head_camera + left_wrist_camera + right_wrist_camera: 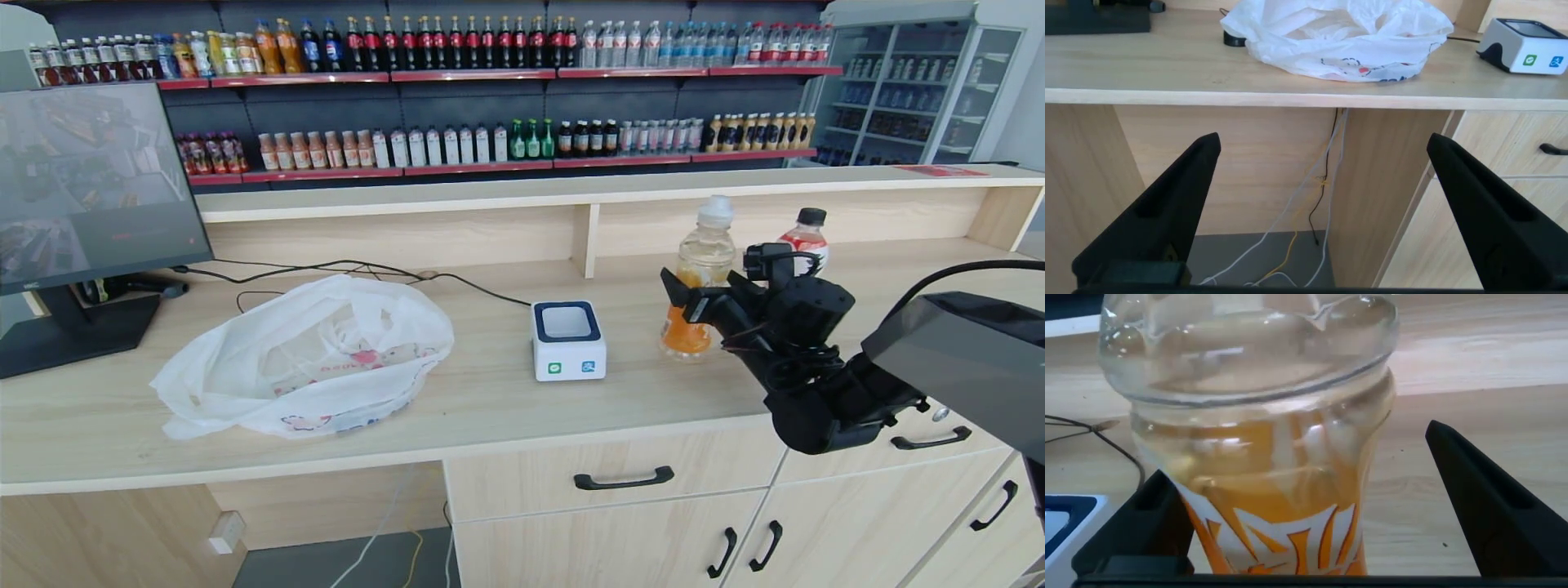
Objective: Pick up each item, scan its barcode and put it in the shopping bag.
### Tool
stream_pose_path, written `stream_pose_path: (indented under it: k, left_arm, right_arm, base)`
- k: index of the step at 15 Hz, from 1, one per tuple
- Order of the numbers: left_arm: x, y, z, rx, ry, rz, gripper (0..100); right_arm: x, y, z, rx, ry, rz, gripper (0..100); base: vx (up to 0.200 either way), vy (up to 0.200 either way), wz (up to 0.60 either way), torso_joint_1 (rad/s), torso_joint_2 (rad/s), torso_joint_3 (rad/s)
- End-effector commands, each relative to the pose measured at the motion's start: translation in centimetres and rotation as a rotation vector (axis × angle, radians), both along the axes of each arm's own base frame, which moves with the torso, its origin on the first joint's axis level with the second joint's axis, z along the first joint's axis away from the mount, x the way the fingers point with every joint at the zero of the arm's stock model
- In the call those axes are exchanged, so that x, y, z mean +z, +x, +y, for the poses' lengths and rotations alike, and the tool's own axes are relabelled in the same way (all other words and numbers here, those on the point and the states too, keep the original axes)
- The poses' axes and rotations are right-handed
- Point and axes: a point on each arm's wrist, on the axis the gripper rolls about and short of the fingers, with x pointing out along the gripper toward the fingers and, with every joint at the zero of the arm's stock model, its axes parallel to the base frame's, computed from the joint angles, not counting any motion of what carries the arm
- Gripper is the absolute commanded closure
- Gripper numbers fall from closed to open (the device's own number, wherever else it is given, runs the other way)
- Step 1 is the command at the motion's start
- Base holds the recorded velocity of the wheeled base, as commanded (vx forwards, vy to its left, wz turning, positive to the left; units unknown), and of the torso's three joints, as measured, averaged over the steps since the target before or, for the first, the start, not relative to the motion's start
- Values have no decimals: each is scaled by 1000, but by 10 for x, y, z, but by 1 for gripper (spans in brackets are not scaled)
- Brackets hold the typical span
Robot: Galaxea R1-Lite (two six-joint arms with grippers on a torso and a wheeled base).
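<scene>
Since the right gripper (686, 300) has its jaws spread wide, the orange drink bottle (704, 269) is sitting between them, not pinched. In the right wrist view one finger (1490, 506) is clearly apart from the plastic. The other is right up against the label side, and I honestly can't tell if it touches. That view cuts off the bottle's cap and base, so you just get the clear upper part with the orange liquid lower down.

The bottle stands upright on the counter (506, 400), a bit to the right of the scanner (569, 340). Just behind the gripper there's a second bottle (804, 235) with a black cap and a red label, and its lower half is hidden by the wrist.

The left gripper (1323, 216) is spread wide too. It hangs below the counter edge, facing the open space where loose cables (1327, 163) dangle.

The white shopping bag (310, 359) lies slumped on the counter left of the scanner. There are pinkish shapes showing through the plastic, but whether that's print or contents I can't say. A small dark thing (1233, 37) sits by the bag, too hidden to identify. The monitor (90, 180) at far left is cut off by the frame edge.
</scene>
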Motion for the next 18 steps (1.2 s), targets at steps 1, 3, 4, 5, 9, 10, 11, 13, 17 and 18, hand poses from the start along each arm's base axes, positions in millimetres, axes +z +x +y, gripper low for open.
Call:
stream_pose_path:
  k: [1, 3, 4, 5, 9, 10, 11, 13, 17, 18]
  left_arm:
    - [0, 0, 0, 0, -1, 0, 0]
    - [0, 0, 0, 0, -1, 0, 0]
    - [0, 0, 0, 0, -1, 0, 0]
    - [0, 0, 0, 0, -1, 0, 0]
    - [0, 0, 0, 0, -1, 0, 0]
    - [0, 0, 0, 0, -1, 0, 0]
    - [0, 0, 0, 0, -1, 0, 0]
    - [0, 0, 0, 0, -1, 0, 0]
    - [0, 0, 0, 0, -1, 0, 0]
    - [0, 0, 0, 0, -1, 0, 0]
  right_arm:
    - [5, 0, 0, 0, 3, -17, 0]
    - [8, -1, -1, 3, 5, -15, 0]
    - [10, -2, -2, 8, 1, 5, 0]
    - [11, -3, -2, 7, 3, 13, 0]
    - [11, -3, -2, 5, 6, 21, 0]
    - [11, -4, -2, 5, 5, 24, 0]
    - [10, -4, -2, 5, 4, 27, 100]
    - [10, -4, -2, 3, 3, 25, 100]
    - [16, -6, -2, 3, 8, 10, 100]
    - [19, -6, -2, 3, 8, 1, 100]
  base:
    - [0, 0, 0, 0, 0, 0]
    - [0, 0, 0, 0, 0, 0]
    - [0, 0, 0, 0, 0, 0]
    - [0, 0, 0, 0, 0, 0]
    - [0, 0, 0, 0, 0, 0]
    - [0, 0, 0, 0, 0, 0]
    - [0, 0, 0, 0, 0, 0]
    - [0, 0, 0, 0, 0, 0]
    - [0, 0, 0, 0, 0, 0]
    - [0, 0, 0, 0, 0, 0]
